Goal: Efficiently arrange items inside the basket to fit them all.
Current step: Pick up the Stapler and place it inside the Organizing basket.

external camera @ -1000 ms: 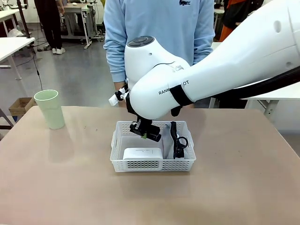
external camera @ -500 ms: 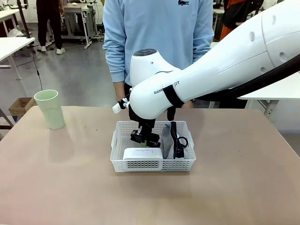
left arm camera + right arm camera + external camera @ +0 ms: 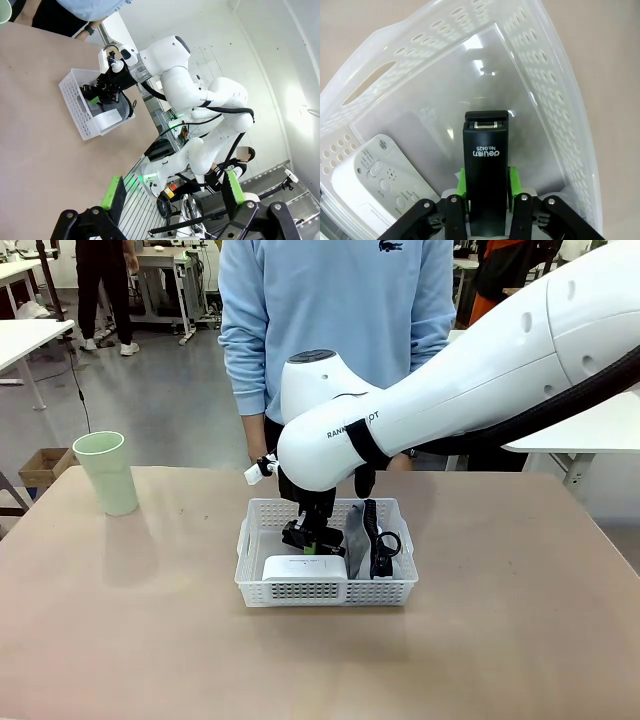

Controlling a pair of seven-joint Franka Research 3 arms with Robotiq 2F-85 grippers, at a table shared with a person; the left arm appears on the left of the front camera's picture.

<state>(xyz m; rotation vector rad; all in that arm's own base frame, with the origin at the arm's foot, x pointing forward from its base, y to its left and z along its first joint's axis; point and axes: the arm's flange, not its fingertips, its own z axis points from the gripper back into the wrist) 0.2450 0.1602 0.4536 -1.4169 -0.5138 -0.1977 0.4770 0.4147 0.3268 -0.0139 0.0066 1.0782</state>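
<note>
1. Right gripper [image 3: 312, 540] has dropped deeper into the basket [image 3: 258, 585] than a second ago. The forearm is lower too, and nothing else has shifted.
2. Far left: the pale green cup [image 3: 107, 475] is upright on the table [image 3: 150, 650], well apart from the basket, not yet packed.
3. Left gripper [image 3: 172, 189] hangs back off the table edge with its jaws wide apart and empty. It's probably the arm to fetch the cup.
4. Basket, left-front: the white screen device [image 3: 303, 567] lies flat against the near wall.
5. Basket, middle: the black stapler [image 3: 486, 170] is roughly level, low in the basket, just beside the device. The green pads [image 3: 461, 182] sit on both its sides. Can't tell if they are clamped or just let go, or if the stapler touches the floor.
6. Basket, right: the grey pouch [image 3: 356, 530] lies along the right wall with its black strap [image 3: 374, 530] on top.
7. To do it well:
   - Set the stapler down low, don't drop it.
   - Lay it lengthwise just behind the device.
   - Keep it off the device's buttons and clear of the strap.
   - Lift straight up so the fingers don't drag it.
8. Keep the rest of the back-left floor bare. The cup likely has to lie on its side there.
</note>
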